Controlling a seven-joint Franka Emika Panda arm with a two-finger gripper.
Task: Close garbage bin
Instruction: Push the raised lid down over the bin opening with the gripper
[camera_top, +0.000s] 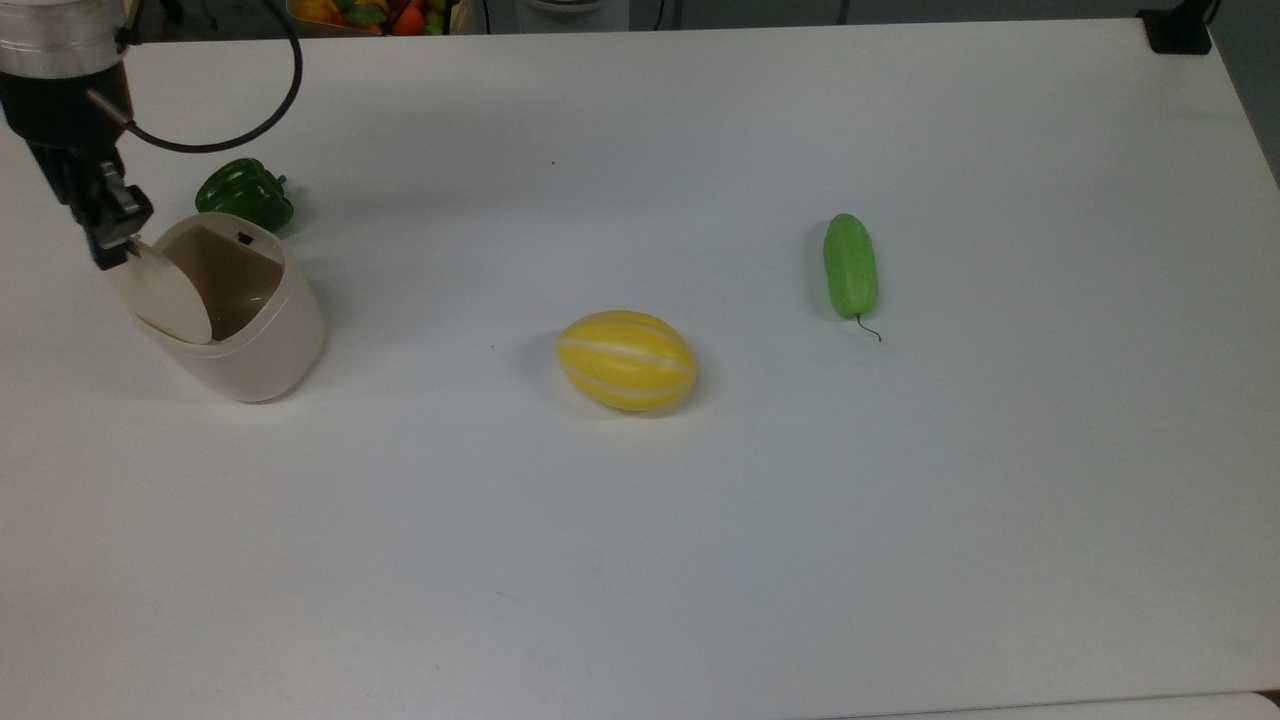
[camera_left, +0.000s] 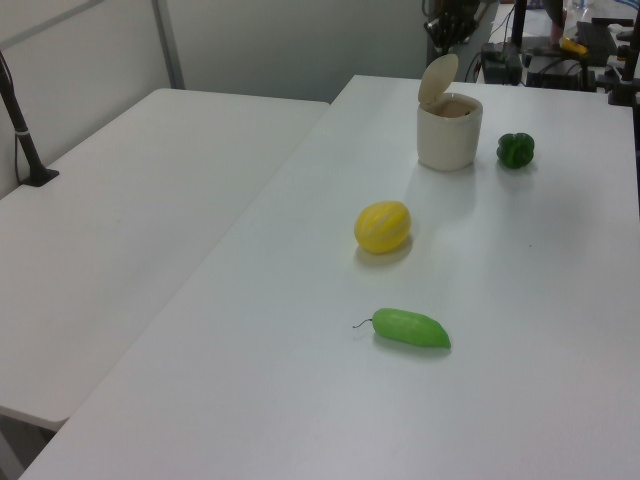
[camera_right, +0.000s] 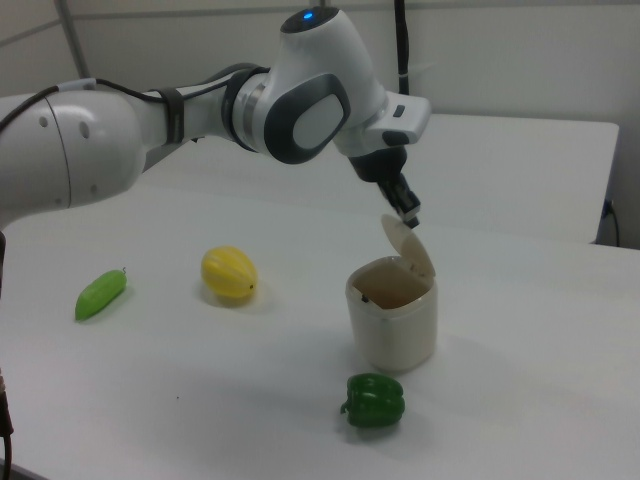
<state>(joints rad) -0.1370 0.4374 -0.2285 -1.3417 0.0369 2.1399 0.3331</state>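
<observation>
fingers (camera_right: 408, 212) at raised lid edge — garbage bin (camera_top: 240, 325) open

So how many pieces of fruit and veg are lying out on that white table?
3. A green bell pepper right behind the open garbage bin in the top view, a yellow melon mid-table, and a green cucumber toward the top view's right. More may sit hidden inside the bin.

In the top view, the gripper (camera_top: 110, 240) covers the upper edge of the garbage bin (camera_top: 262, 345) lid, so you cannot tell contact. The arm (camera_top: 60, 70) is cut off by the top view's upper left edge, and the fruit basket (camera_top: 370, 14) by its top edge.
</observation>
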